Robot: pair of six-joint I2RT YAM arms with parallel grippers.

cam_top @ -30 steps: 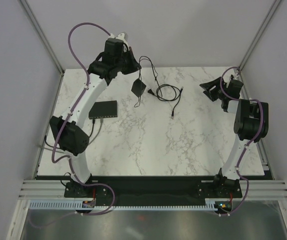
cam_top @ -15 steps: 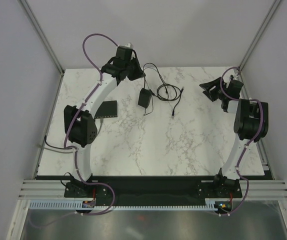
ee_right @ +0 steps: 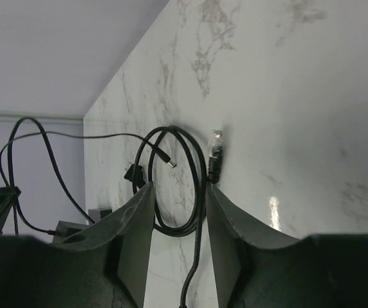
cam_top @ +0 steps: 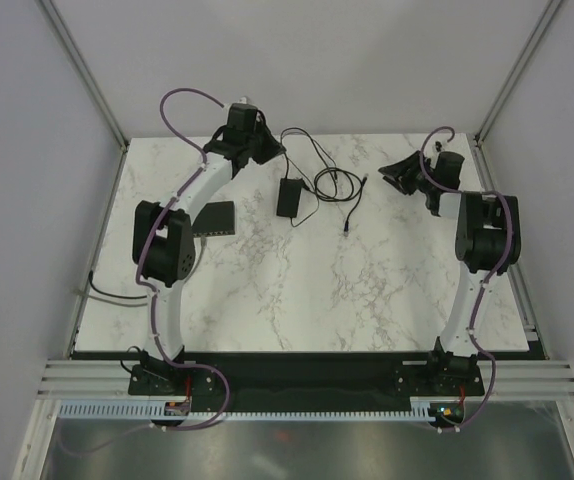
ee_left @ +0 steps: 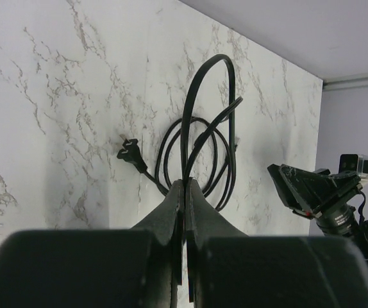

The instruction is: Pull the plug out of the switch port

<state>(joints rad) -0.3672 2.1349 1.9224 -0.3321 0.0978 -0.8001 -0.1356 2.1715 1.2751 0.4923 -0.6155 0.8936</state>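
Pinches a thin black cable [ee_left: 186,141] in the left gripper [ee_left: 184,186], clenched tight at eleven o'clock over the table [cam_top: 367,290]. Shows that cable arching up and away from the fingertips. Holds the right gripper [ee_right: 179,187] released at two o'clock, fingers apart and gripping nothing, facing a coiled cable [cam_top: 332,184] on the marble. Has the switch [cam_top: 217,217] lying flat at ten o'clock, partly hidden by the left arm [cam_top: 199,188]. Has a black power brick [cam_top: 289,197] at twelve o'clock, between switch and coil.

Switch [cam_top: 219,218] left of adapter [cam_top: 289,197] — cable [cam_top: 332,183] rightmost
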